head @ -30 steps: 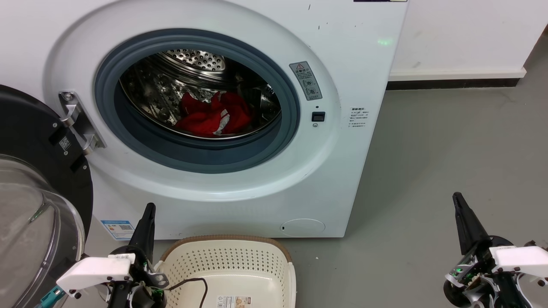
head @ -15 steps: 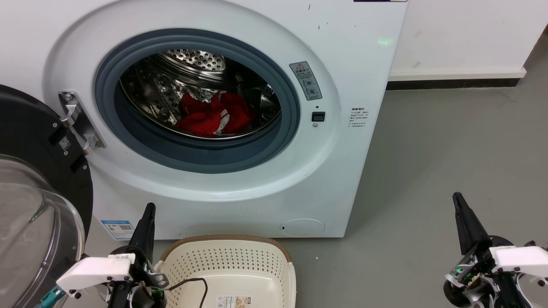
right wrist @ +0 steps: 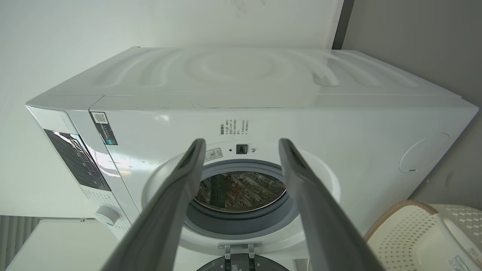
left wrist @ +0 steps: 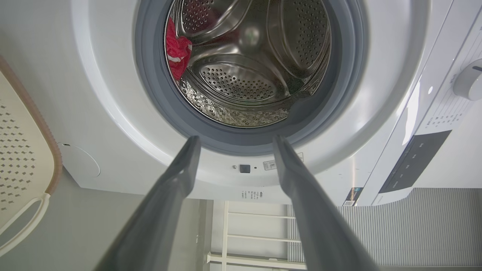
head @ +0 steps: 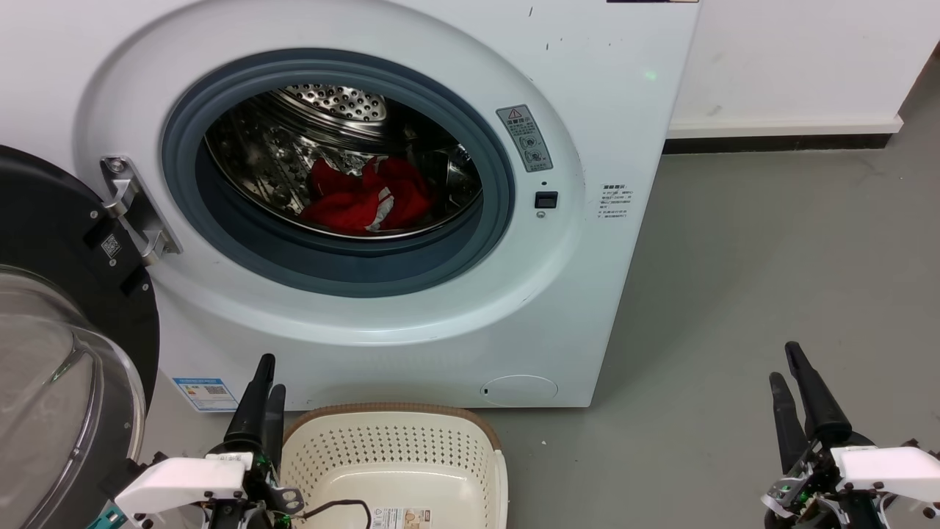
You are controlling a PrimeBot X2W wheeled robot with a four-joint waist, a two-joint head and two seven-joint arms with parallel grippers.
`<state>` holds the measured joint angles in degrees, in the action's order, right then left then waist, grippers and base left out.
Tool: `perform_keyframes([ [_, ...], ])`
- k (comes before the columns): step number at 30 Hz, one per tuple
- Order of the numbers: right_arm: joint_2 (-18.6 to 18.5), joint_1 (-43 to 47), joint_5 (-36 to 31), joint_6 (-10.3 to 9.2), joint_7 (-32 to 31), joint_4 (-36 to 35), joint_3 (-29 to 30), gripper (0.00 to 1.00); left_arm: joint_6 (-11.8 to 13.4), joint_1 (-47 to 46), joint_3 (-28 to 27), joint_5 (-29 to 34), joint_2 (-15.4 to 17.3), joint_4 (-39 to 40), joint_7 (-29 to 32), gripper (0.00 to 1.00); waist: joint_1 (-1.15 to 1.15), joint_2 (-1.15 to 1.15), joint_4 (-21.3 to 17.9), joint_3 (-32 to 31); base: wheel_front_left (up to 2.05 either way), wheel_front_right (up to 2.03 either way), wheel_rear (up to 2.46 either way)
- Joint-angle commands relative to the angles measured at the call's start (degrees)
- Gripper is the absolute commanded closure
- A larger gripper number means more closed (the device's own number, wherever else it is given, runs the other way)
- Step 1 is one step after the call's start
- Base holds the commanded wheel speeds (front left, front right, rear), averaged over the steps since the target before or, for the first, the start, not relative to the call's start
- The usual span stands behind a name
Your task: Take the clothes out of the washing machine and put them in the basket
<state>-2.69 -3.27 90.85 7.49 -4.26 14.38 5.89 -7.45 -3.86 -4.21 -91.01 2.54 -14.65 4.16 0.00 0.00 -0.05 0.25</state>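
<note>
The clothes [head: 363, 195], a crumpled red heap with white trim, lie low in the steel drum of the washing machine [head: 602, 110], whose porthole stands uncovered. In the left wrist view the clothes [left wrist: 177, 52] show at the drum's edge. The cream basket [head: 389, 408] sits on the floor right in front of the machine, with nothing but a label inside. My left gripper [head: 270, 375] hovers open beside the basket's left rim. My right gripper [head: 783, 361] is open over bare floor far to the right. Both wrist views, left gripper [left wrist: 236, 139] and right gripper [right wrist: 241, 141], look at the porthole with nothing between the fingers.
The black-framed glass door [head: 44, 308] is swung wide at the left, close to my left arm. Grey floor [head: 734, 257] stretches to the right of the machine up to a white wall with a dark skirting [head: 778, 143].
Both grippers have dropped a little in the head view and opened, so two fingers of each now show instead of one. Clothes, basket and door have not moved.
</note>
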Motion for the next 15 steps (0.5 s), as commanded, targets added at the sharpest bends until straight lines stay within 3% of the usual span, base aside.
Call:
perform_keyframes([
  [1,-0.22,-0.16,-2.24,0.00,0.93,-1.98,0.07,0.00,-0.03,-1.57,0.50,1.63,0.19,1.85,-0.88,0.00,0.00,0.00,0.00,0.03,0.00,0.00,0.00],
  [15,-0.24,1.75,-22.69,0.00,4.25,-7.28,0.11,0.00,-0.03,-2.11,1.84,18.54,0.37,5.28,-4.17,0.00,0.00,0.00,-0.02,0.07,0.00,0.00,0.00],
])
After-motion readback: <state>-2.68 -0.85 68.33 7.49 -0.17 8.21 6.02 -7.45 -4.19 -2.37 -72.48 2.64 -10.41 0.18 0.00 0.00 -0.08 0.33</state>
